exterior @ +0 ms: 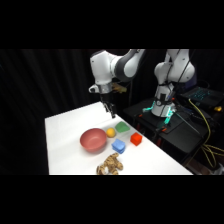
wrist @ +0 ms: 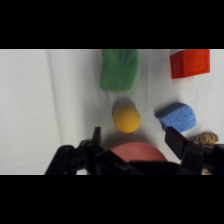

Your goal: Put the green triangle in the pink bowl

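Observation:
The green triangle (exterior: 122, 127) lies flat on the white table, just behind a yellow ball and to the right of the pink bowl (exterior: 93, 139). My gripper (exterior: 109, 110) hangs in the air above the table, behind and a little left of the triangle, touching nothing. In the wrist view the green triangle (wrist: 119, 69) is at the top centre and the pink bowl (wrist: 137, 150) shows its rim at the bottom between the fingers. The gripper (wrist: 135, 138) is open and holds nothing.
A yellow ball (exterior: 110, 132) sits between bowl and triangle. A blue block (exterior: 119, 146) and a red cube (exterior: 136, 139) lie to the right of the bowl. A brown lumpy object (exterior: 110, 165) rests near the front edge. Dark equipment with cables stands right of the table.

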Robot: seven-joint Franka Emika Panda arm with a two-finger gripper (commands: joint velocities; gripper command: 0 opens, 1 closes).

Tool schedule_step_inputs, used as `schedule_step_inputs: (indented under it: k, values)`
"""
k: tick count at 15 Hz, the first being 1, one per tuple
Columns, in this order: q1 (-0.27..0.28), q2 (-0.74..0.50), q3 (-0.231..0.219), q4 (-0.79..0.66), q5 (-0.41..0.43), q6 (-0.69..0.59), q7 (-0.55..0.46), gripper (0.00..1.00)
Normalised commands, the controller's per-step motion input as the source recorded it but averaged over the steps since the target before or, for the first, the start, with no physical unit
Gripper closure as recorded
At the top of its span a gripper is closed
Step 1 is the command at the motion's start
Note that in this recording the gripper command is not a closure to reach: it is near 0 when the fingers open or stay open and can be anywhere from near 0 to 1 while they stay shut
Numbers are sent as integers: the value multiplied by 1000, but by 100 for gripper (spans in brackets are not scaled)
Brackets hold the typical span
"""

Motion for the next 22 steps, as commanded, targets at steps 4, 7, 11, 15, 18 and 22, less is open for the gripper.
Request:
schedule_step_inputs:
  k: [4, 7, 11, 15, 18, 22]
  values:
    - [-9, -230, -22, -312, 130, 204, -45, 0]
    - [-30, -177, -41, -296, 127, 255, -100, 0]
    - [-47, -65, -45, -223, 153, 282, -189, 0]
    - [-47, -10, -29, -125, 137, 232, -237, 0]
    - [-59, 71, -31, -96, 152, 279, -291, 0]
    - [-72, 143, -6, -79, 183, 305, -314, 0]
